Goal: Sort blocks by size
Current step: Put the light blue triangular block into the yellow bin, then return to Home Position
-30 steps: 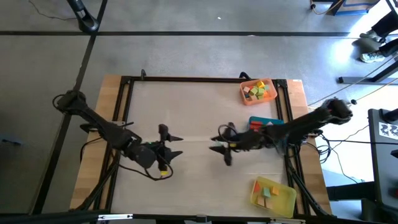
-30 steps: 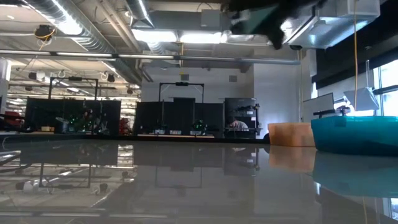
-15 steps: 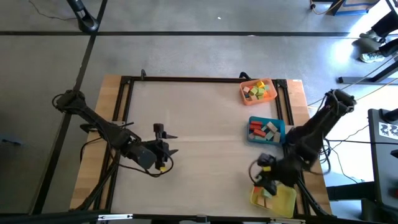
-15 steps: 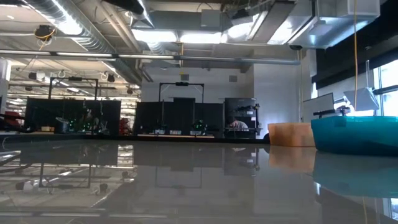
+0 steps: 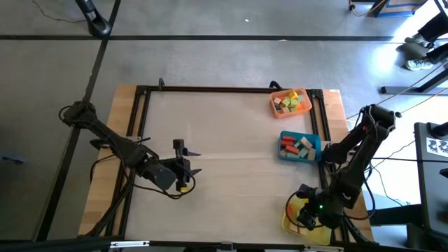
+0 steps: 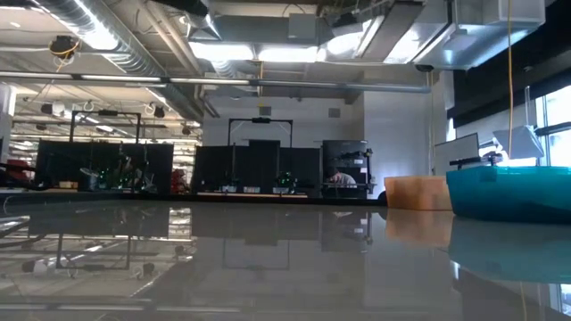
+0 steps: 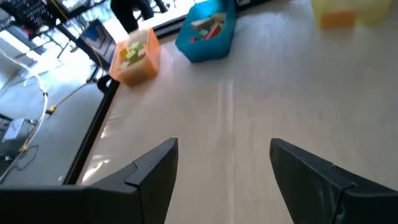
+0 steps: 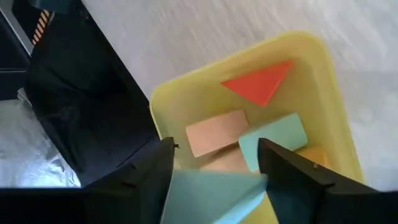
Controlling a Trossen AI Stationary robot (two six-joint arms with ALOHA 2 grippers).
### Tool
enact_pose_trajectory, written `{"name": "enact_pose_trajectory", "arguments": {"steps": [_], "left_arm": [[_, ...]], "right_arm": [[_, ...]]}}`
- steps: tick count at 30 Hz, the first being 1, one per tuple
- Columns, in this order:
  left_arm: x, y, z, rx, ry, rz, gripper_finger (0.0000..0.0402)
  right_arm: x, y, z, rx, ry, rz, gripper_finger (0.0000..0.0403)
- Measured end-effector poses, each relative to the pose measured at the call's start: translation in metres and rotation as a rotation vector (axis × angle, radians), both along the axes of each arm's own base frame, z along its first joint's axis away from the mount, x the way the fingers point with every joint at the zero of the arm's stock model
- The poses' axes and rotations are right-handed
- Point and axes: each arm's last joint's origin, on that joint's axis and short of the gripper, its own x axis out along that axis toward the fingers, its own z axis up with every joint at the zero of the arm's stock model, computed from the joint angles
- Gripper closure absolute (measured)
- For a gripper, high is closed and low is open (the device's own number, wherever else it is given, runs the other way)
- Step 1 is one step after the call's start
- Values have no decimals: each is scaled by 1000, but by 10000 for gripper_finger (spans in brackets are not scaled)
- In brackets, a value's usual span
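Right gripper (image 8: 214, 165) over yellow tray (image 8: 323, 74), fingers parted astride a blurred teal block (image 8: 211, 196), grip unclear.

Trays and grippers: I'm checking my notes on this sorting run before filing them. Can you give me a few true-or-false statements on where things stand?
1. The right gripper hangs over the yellow tray. True.
2. The blue tray is empty. False: it holds several blocks.
3. The left gripper is open over bare table, holding nothing. True.
4. The orange tray stands beside the left arm. False: all three trays line the right arm's side of the table.
5. The yellow tray holds a red triangular block. True.
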Motion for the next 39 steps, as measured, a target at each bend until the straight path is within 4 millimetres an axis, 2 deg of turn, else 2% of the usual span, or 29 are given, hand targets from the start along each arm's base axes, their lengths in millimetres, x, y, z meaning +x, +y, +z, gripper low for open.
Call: {"name": "enact_pose_trajectory", "arguments": {"steps": [5, 9, 15, 19, 24, 29, 33, 39], "left_arm": [[5, 3, 3, 26, -16, -14, 163], [13, 18, 4, 8, 17, -38, 163], [24, 55, 6, -34, 76, -70, 163], [28, 77, 8, -27, 96, -81, 170], [32, 100, 0, -48, 86, -163, 224], [26, 126, -16, -89, 26, -193, 296], [12, 144, -32, -116, -101, -192, 338], [-14, 158, -58, -135, -328, -109, 373]], "right_arm": [[-3, 1, 1, 56, 89, 80, 121], [1, -13, 10, 37, 63, 128, 96], [31, -60, 35, -65, -202, 208, 91], [55, -100, 49, -285, -424, 278, 103], [81, -155, 57, -657, -529, 266, 130], [96, -197, 57, -765, -614, 287, 180], [95, -225, 52, -813, -646, 272, 240], [73, -251, 43, -874, -791, 209, 335]]}}
